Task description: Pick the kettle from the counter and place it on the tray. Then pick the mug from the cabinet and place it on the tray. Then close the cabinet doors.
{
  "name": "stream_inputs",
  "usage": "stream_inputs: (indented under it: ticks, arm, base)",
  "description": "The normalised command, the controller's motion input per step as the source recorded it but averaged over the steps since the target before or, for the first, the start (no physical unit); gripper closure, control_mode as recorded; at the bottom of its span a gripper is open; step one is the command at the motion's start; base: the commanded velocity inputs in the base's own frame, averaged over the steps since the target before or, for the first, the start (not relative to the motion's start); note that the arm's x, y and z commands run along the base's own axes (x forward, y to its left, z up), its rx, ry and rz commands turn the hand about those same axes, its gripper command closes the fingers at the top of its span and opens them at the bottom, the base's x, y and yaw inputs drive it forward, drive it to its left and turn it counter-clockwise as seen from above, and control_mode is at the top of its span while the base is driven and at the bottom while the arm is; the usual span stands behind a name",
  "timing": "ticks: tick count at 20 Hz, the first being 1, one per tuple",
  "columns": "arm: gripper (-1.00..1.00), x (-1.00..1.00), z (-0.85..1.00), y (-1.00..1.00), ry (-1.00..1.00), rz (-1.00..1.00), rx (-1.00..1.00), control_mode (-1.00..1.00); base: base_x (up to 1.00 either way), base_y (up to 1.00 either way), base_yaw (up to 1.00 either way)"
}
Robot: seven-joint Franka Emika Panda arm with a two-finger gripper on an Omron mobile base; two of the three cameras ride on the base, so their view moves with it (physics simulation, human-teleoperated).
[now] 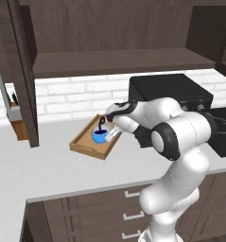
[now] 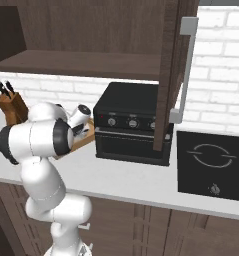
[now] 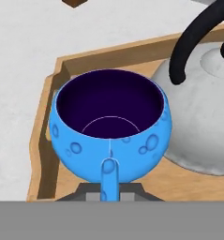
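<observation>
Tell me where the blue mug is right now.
The blue mug is over the wooden tray, beside the kettle, its handle in the shut pincer, left of the black oven.

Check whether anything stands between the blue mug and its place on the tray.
Nothing visible does. The blue mug is already over the tray, beside the kettle, its handle at the fingers; the floor below looks bare.

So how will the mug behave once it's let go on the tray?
The mug looks rigid and probably light. Its rounded belly narrows downward, so it might rock or tip if nudged. The kettle sits close beside it on the tray, so a sideways bump seems likely.
</observation>
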Motion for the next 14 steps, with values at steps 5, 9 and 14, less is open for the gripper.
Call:
stream_inputs:
  ticks: [5,9,14]
  arm:
    - [1.0,0.13,-0.12,0.1,-0.06,0.0,0.0,-1.0]
    - [1.0,0.0,-0.3,0.32,-0.09,0.0,-0.04,-1.0]
    - [1.0,-0.03,-0.3,0.42,-0.03,0.0,-0.03,-1.0]
  base:
    - [0.0,0.0,0.0]
    - [0.0,0.0,0.0]
    - [0.0,0.0,0.0]
